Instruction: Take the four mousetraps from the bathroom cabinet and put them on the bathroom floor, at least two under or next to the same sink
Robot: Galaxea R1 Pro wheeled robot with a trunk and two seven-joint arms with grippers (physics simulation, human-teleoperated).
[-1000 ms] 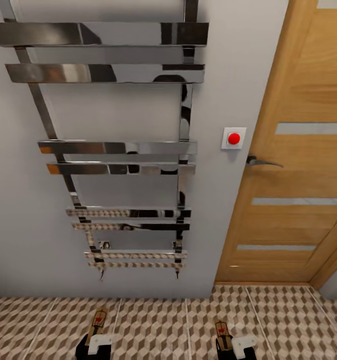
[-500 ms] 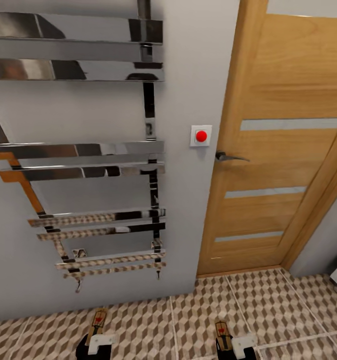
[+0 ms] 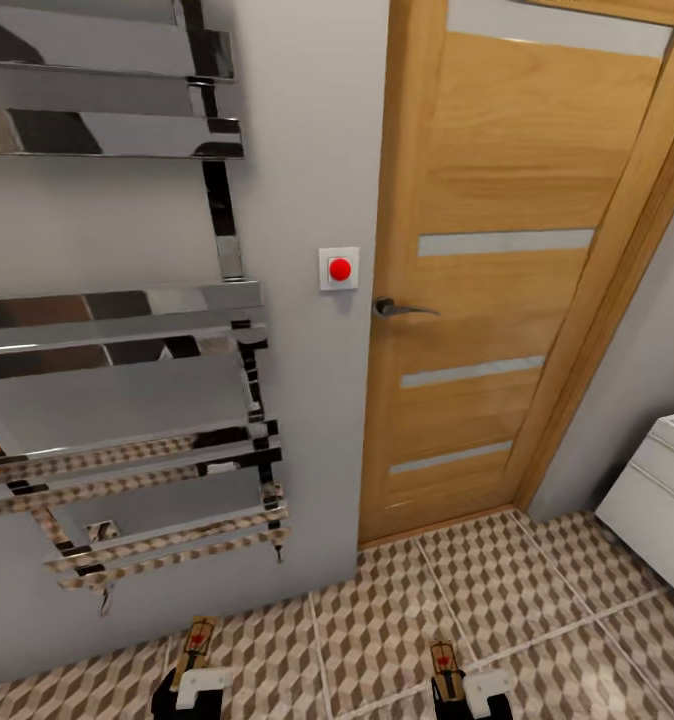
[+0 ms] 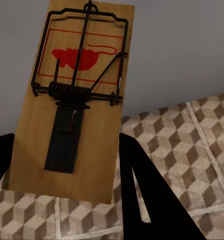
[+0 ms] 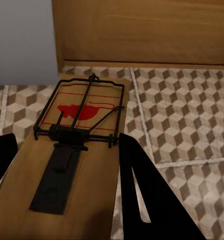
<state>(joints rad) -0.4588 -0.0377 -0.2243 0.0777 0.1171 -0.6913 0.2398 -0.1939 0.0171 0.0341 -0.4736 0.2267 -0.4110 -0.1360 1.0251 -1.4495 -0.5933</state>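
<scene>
Two mousetraps are in hand, each a small wooden board with dark wire and a red mark. My left gripper (image 3: 192, 685) is shut on one mousetrap (image 3: 197, 645), which the left wrist view shows close up (image 4: 77, 100) between the dark fingers (image 4: 141, 190). My right gripper (image 3: 459, 692) is shut on the other mousetrap (image 3: 443, 662), whose board (image 5: 77, 145) lies flat between the fingers (image 5: 141, 190). Both hang low over the cube-patterned bathroom floor (image 3: 537, 590). The cabinet is out of view.
A chrome towel radiator (image 3: 127, 330) hangs on the grey wall ahead left. A shut wooden door (image 3: 497, 300) with a lever handle (image 3: 402, 308) stands ahead, beside a red-button switch (image 3: 339, 268). A white boxy unit (image 3: 657, 500) sits at the right; I cannot tell if it is the sink.
The camera has turned right: radiator, switch and door slid left in the picture, and the white unit came into view. Both grippers still hold their mousetraps as before.
</scene>
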